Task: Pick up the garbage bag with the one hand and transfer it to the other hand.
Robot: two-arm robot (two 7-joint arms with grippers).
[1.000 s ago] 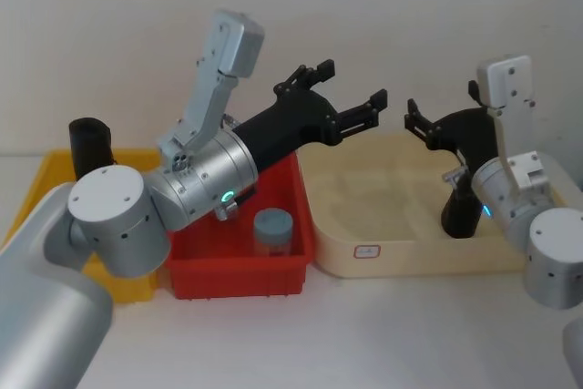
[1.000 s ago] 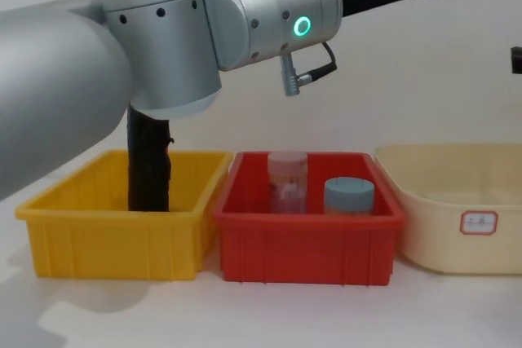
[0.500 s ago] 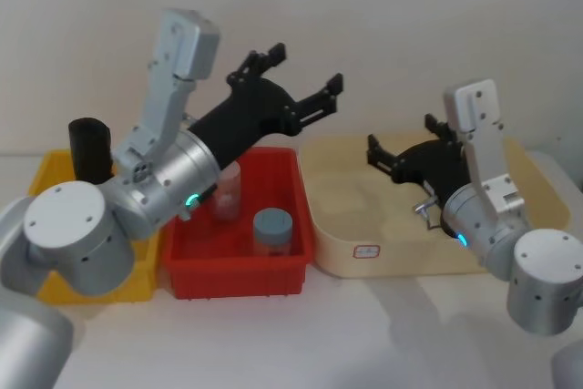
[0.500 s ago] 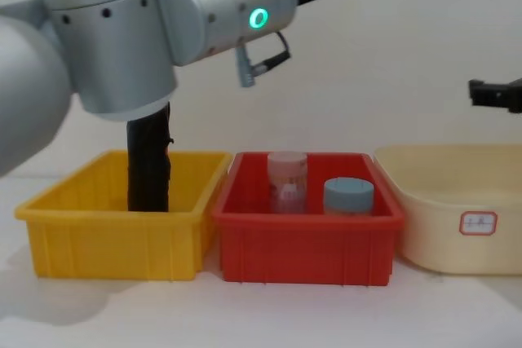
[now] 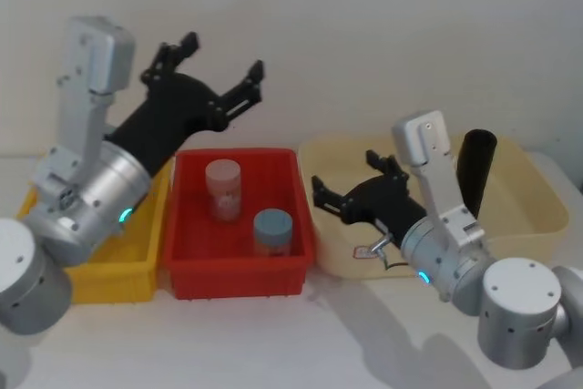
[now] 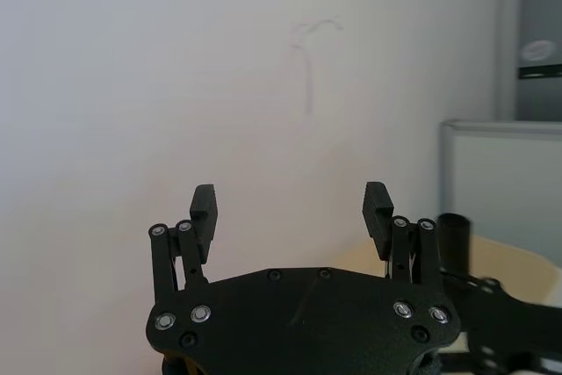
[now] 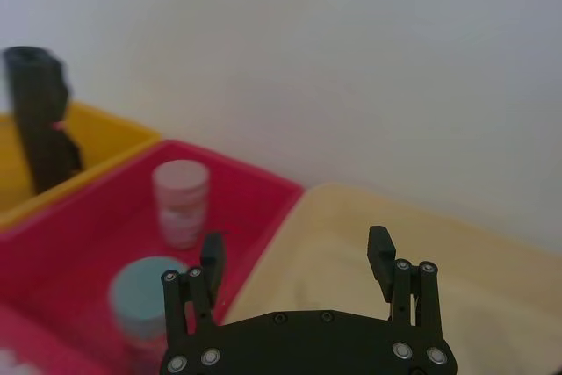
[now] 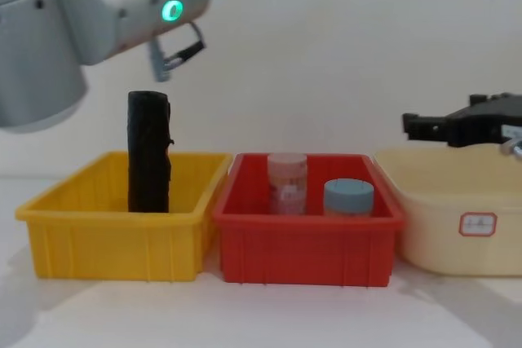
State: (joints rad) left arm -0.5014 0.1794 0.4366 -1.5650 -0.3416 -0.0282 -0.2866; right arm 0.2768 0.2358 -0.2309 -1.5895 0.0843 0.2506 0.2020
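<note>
A tall matte black cylinder stands upright and untouched at the far right of the beige tub (image 5: pixel 533 211). It also appears as a dark cylinder (image 6: pixel 454 236) past my left fingers in the left wrist view. My left gripper (image 5: pixel 221 59), on the arm with the green ring light, is raised high, its fingers in line with the red bin. It is open (image 6: pixel 291 204) and holds nothing. My right gripper (image 5: pixel 344 175) hovers over the tub's left front, left of the black cylinder and pointing toward the red bin. It is open and empty (image 7: pixel 294 256).
The garbage bag, a black roll (image 8: pixel 148 152) with a small side flap, stands in the yellow bin (image 8: pixel 114 234). The red bin (image 8: pixel 306 242) in the middle holds a pink jar (image 5: pixel 223 189) and a blue-lidded jar (image 5: pixel 271 230). My right gripper (image 8: pixel 424 125) enters the chest view above the tub (image 8: pixel 457 226).
My left arm swung left and up, from the beige tub's left side to the red bin. My right arm swung left and down, away from the black cylinder, toward the tub's left front. Both grippers stayed open.
</note>
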